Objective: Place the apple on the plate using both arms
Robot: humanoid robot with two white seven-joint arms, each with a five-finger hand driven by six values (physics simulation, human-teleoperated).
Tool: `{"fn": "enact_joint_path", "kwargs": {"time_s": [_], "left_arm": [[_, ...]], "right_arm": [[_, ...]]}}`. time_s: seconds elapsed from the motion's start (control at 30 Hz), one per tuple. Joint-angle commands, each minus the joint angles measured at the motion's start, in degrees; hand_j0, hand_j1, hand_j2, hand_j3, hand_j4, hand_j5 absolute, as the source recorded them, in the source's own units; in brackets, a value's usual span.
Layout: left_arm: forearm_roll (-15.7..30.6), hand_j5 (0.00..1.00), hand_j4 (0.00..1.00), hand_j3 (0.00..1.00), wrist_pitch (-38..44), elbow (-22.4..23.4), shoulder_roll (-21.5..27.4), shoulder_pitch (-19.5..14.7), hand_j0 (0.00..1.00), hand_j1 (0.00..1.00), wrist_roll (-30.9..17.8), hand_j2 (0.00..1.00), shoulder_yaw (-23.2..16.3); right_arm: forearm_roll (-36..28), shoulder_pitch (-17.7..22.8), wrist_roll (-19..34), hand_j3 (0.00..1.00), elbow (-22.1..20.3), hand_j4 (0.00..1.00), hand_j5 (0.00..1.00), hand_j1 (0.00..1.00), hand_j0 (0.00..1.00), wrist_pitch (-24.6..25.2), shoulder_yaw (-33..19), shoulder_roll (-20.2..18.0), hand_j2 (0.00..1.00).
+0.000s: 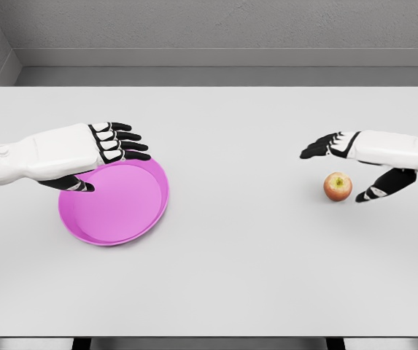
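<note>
Your inventory, head view:
Table (223, 277), white, plain; you read no writing on anything here.
Plate (117, 208), pink, on the table's left part, bare inside.
Apple (338, 187), red and yellow, on the table at the right, well apart from the plate.
Left hand (99, 157), above the plate's far-left rim, fingers stretched flat, thumb low over the rim; contact cannot be told; holds nothing.
Right hand (362, 164), spread wide just beside the apple, fingers above it, thumb at its right; holds nothing.
Both forearms cut off by the picture's edges
</note>
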Motion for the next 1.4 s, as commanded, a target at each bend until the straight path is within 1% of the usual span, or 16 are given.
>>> {"fn": "enact_joint_path", "kwargs": {"time_s": [0.0,0.03,0.1,0.27,0.37,0.43,0.57,0.6,0.67,0.7,0.8,0.9,1.0,1.1,1.27,1.37], "left_arm": [[0.38,1.00,1.00,1.00,0.03,0.00,0.05,0.00,1.00,1.00,0.03,1.00,0.05],[0.38,1.00,1.00,1.00,0.03,0.00,0.05,0.00,1.00,1.00,0.03,1.00,0.05],[0.38,1.00,1.00,1.00,0.03,0.00,0.05,0.00,1.00,1.00,-0.06,1.00,0.05],[0.38,1.00,1.00,1.00,0.03,0.00,0.05,0.00,1.00,1.00,-0.06,1.00,0.05],[0.38,1.00,1.00,1.00,0.03,0.00,0.05,0.00,1.00,1.00,-0.06,1.00,0.05],[0.38,1.00,1.00,1.00,0.03,0.00,0.05,0.00,1.00,1.00,-0.06,1.00,0.05],[0.38,1.00,1.00,1.00,0.03,0.00,0.05,0.00,1.00,1.00,-0.06,1.00,0.05],[0.38,1.00,1.00,1.00,0.03,0.00,0.05,0.00,1.00,1.00,-0.06,1.00,0.05],[0.38,1.00,1.00,1.00,0.03,0.00,0.05,0.00,1.00,1.00,-0.06,1.00,0.05],[0.38,1.00,1.00,1.00,0.03,0.00,0.05,0.00,1.00,1.00,-0.06,1.00,0.05],[0.38,1.00,1.00,1.00,0.03,0.00,0.05,0.00,1.00,1.00,-0.06,1.00,0.05],[0.38,1.00,1.00,1.00,0.03,0.00,-0.04,0.00,1.00,1.00,-1.20,1.00,0.05],[0.38,1.00,1.00,1.00,0.03,0.00,-0.04,0.00,1.00,1.00,-1.20,1.00,0.05],[0.38,1.00,1.00,1.00,0.03,0.00,-0.12,0.09,1.00,1.00,-1.29,1.00,0.05],[0.29,1.00,1.00,1.00,0.03,0.18,-0.12,0.09,1.00,1.00,-1.55,1.00,0.05],[0.29,1.00,1.00,1.00,0.03,0.27,-0.12,0.09,1.00,1.00,-1.64,1.00,0.14]], "right_arm": [[-0.41,0.00,-0.02,1.00,2.45,1.00,1.00,1.00,1.00,0.16,-0.02,2.83,1.00],[-0.06,-0.09,-0.02,1.00,3.86,1.00,1.00,1.00,1.00,0.16,-0.37,5.20,1.00],[3.28,-0.09,-0.02,1.00,4.21,1.00,1.00,1.00,1.00,0.16,-3.35,5.12,1.00],[5.57,0.18,-0.02,1.00,6.32,1.00,1.00,1.00,1.00,0.16,-3.71,5.56,1.00],[5.30,0.35,-0.02,1.00,7.99,1.00,1.00,1.00,1.00,0.16,-1.78,5.73,1.00],[5.21,0.26,-0.02,1.00,8.25,1.00,1.00,1.00,1.00,0.16,0.07,5.82,1.00],[5.13,0.44,-0.02,1.00,8.43,1.00,1.00,1.00,1.00,0.16,1.30,5.82,1.00],[4.51,0.53,-0.02,1.00,8.34,1.00,1.00,1.00,1.00,0.16,1.65,5.82,1.00],[-1.72,0.70,-0.02,1.00,8.43,1.00,1.00,1.00,1.00,0.16,2.62,5.73,1.00],[-3.22,0.70,-0.02,1.00,8.43,1.00,1.00,1.00,1.00,0.16,2.62,5.73,1.00],[-3.40,0.70,-0.02,1.00,11.15,1.00,1.00,1.00,1.00,0.16,4.73,5.82,1.00],[-3.31,0.62,-0.02,1.00,14.14,1.00,1.00,1.00,1.00,0.16,4.90,7.40,1.00],[-3.31,0.44,-0.02,1.00,16.60,1.00,1.00,1.00,1.00,0.16,5.78,7.84,1.00],[-2.96,0.09,-0.02,1.00,21.00,1.00,1.00,1.00,1.00,0.16,5.87,9.16,1.00],[-2.61,0.18,-0.02,1.00,22.05,1.00,1.00,1.00,1.00,0.16,5.96,9.16,1.00],[-2.34,0.09,-0.02,1.00,24.25,1.00,1.00,1.00,1.00,0.16,5.96,9.95,1.00]]}}
